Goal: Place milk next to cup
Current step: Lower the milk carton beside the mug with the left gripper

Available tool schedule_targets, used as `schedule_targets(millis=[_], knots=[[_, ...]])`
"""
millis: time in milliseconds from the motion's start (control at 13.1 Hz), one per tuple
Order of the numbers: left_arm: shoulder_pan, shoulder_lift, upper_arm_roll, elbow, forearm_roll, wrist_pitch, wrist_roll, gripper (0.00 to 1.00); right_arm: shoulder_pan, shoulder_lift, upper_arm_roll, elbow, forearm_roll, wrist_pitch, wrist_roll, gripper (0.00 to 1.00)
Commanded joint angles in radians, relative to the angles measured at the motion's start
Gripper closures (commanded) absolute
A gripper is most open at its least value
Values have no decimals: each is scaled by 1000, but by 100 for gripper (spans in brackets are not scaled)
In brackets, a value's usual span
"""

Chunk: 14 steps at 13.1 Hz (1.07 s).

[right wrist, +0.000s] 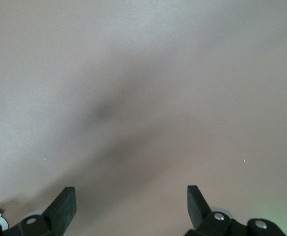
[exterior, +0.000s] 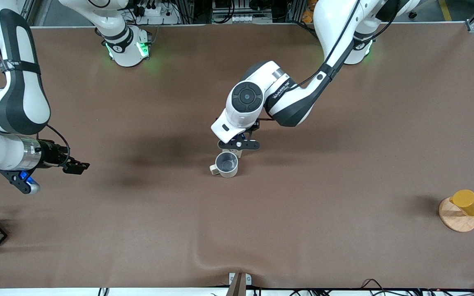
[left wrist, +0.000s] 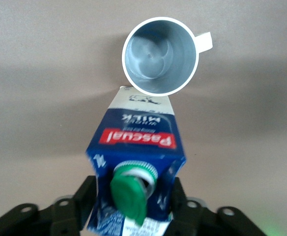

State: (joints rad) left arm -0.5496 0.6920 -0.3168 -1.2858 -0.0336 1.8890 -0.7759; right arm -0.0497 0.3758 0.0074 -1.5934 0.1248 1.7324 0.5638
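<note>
The milk carton [left wrist: 136, 157] stands on the brown counter [exterior: 344, 164], just beside the grey mug [exterior: 226, 164] and a little farther from the front camera than it. The left pincer [exterior: 239, 144] is around the top of the carton; I cannot tell if its fingers press the carton or stand just apart from it. The right pincer [right wrist: 129, 206] waits over bare counter toward the right arm's end, its fingers spread wide and holding nothing.

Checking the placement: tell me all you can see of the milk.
The milk is a small gable-top carton, dark blue with a red label, white lower side and green round cap. It looks like coated card. It stands upright on the table right beside the cup, between the left gripper's fingers.
</note>
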Motion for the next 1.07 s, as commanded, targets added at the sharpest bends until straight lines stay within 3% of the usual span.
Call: schedule_targets(millis=[0, 228, 457, 685, 761, 837, 989], knots=[[-15, 9, 13, 26, -17, 2, -14, 0, -12, -26, 11, -28, 2, -5, -30, 0], [-13, -20, -4, 29, -20, 1, -17, 0, -28, -29, 11, -25, 1, -7, -123, 0], [3, -135, 10, 28, -32, -77, -43, 0, -51, -64, 9, -22, -19, -8, -321, 0], [135, -293, 13, 7, -9, -177, -36, 0, -71, -139, 9, -28, -27, -69, -427, 0], [163, -340, 18, -7, 21, -232, -37, 0, -67, -171, 11, -27, -46, -100, -459, 0], [186, -383, 15, -10, 135, -266, -39, 0, -64, -214, 14, -28, -69, -129, -505, 0], [287, -426, 9, -13, 176, -304, -25, 0, -58, -285, 19, -28, -73, -159, -564, 0]])
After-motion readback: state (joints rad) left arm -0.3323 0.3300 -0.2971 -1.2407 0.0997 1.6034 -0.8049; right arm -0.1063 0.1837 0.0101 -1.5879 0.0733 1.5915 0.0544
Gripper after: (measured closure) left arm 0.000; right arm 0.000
